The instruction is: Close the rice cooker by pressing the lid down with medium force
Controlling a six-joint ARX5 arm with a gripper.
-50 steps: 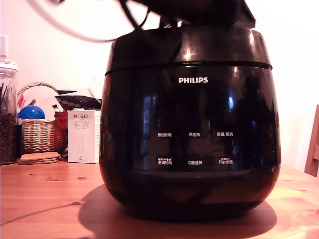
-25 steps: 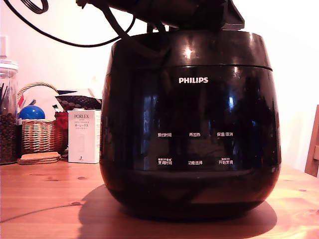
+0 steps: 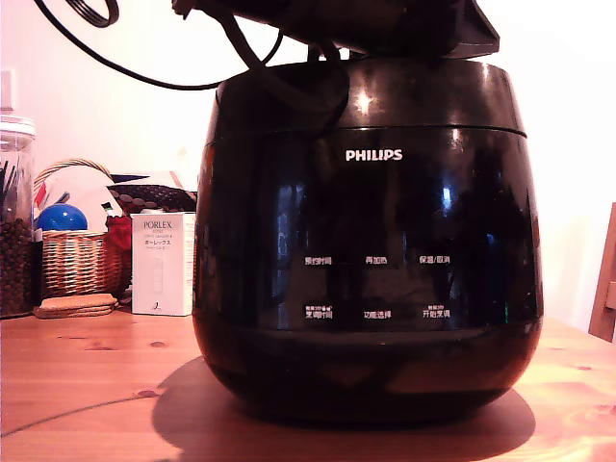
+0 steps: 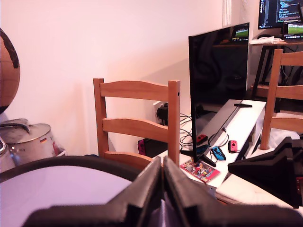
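The rice cooker (image 3: 366, 241) stands on the wooden table (image 3: 87, 385), its lid (image 3: 371, 96) down with only 1 thin seam showing. Directly above the lid, the gripper (image 4: 163, 182) has its fingers pressed together; press straight down, centred, firmly but without shoving the cooker

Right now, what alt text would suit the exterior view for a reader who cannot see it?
A black Philips rice cooker fills the frame on a wooden table, its lid down, with the dark arm resting on top. At the view's left stand a wicker basket, a white Porlex box and a jar.
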